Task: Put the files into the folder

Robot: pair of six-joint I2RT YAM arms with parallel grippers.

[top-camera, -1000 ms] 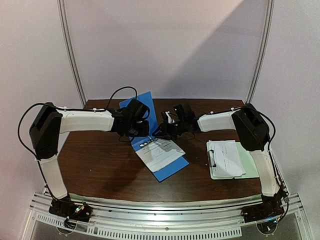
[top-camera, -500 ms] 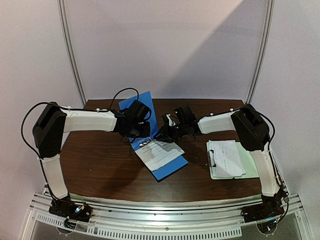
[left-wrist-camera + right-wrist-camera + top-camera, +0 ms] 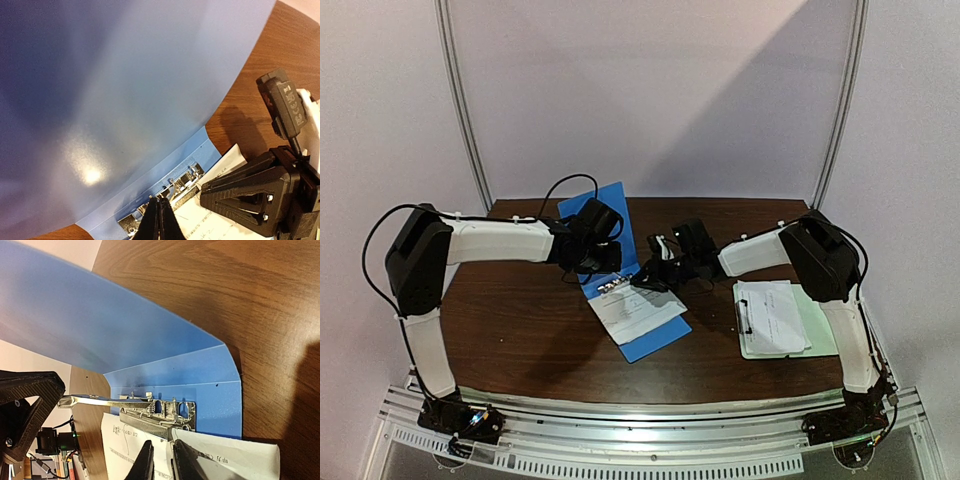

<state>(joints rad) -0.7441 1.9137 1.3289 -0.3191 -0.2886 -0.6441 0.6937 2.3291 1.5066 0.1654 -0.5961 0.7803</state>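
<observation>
The blue folder lies open in the middle of the table, its cover standing up behind the metal clip. One white sheet rests on the folder's lower leaf, its top edge under the clip bar. My left gripper is shut on the clip's raised lever. My right gripper is closing on the sheet's top edge just below the clip. A second white sheet lies on the clipboard at the right.
A pale green clipboard sits near the right edge of the brown table, beside the right arm's base link. Both wrists crowd together over the folder's spine. A pale wall stands close behind the table.
The right gripper has slid a little toward the near side with the sheet, and the folder's lower leaf has shifted slightly left. The left gripper stays at the clip.
</observation>
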